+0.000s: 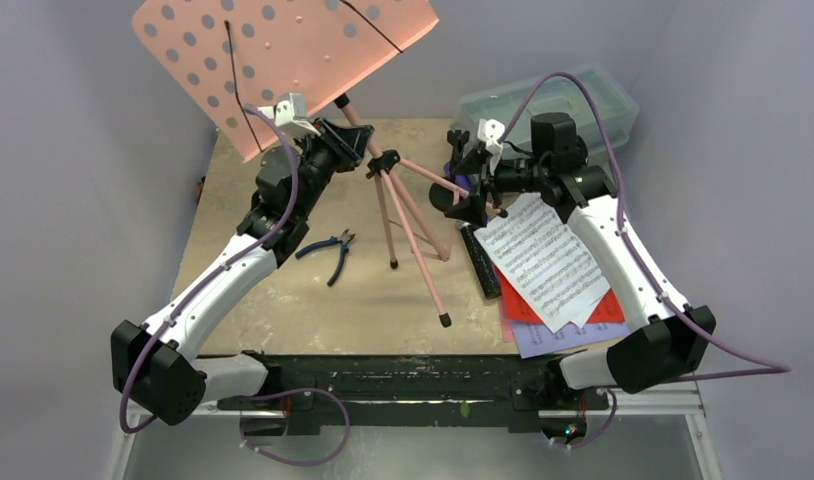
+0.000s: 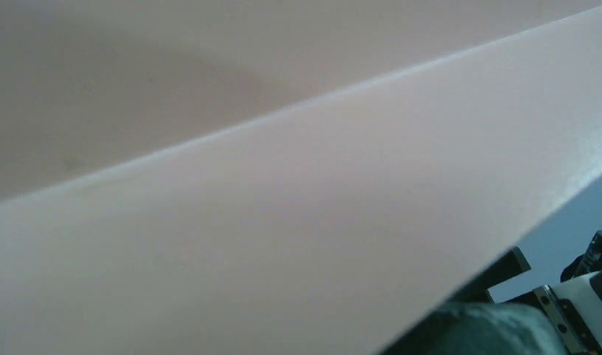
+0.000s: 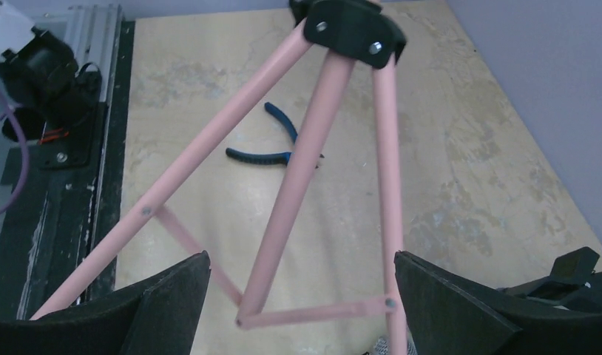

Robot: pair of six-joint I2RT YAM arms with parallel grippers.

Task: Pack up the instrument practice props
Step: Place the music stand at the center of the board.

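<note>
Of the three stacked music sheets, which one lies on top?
The white printed sheet. It lies uncovered across the stack, hiding most of the red sheet, while the lavender sheet shows only along the near edge.

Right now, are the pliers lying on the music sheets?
No, the blue-handled pliers lie on the bare table left of the tripod legs, while the music sheets are stacked on the right side.
</note>
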